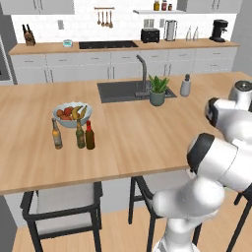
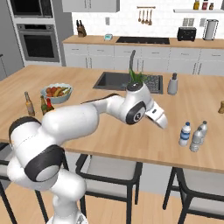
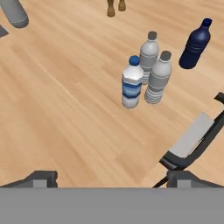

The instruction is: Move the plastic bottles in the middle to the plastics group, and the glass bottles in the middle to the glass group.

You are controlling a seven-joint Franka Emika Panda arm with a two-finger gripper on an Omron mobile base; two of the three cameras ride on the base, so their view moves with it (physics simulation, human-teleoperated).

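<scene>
Evidently the sorting is nearing its end. On the wooden island counter (image 2: pixel 131 140), the blue-banded plastic bottle (image 3: pixel 131 83) is standing just beside two plain greyish plastic bottles (image 3: pixel 158 78), the three forming one tight cluster near the counter's front edge at the right end; which of the greyish pair was the original plastics group cannot be told. Towards the counter's left end, the red-capped dark bottle (image 1: pixel 90 136) is standing touching or nearly touching the green bottle (image 1: pixel 79 135), with the amber bottle (image 1: pixel 57 134) a little apart, all just in front of the fruit bowl (image 1: pixel 72 113). Judging from this layout, both groups are looking complete and nothing is remaining in the middle of the counter. The claw (image 3: pixel 111 178) is hovering above the counter with its fingers spread wide and empty, looking down at the plastic cluster. In the hand view a dark blue bottle (image 3: pixel 195 43) is standing near the cluster, its material uncertain; a brown object at the top edge is being cut off, and the soap dispenser (image 2: pixel 173 84) is appearing there only as a grey corner.
</scene>
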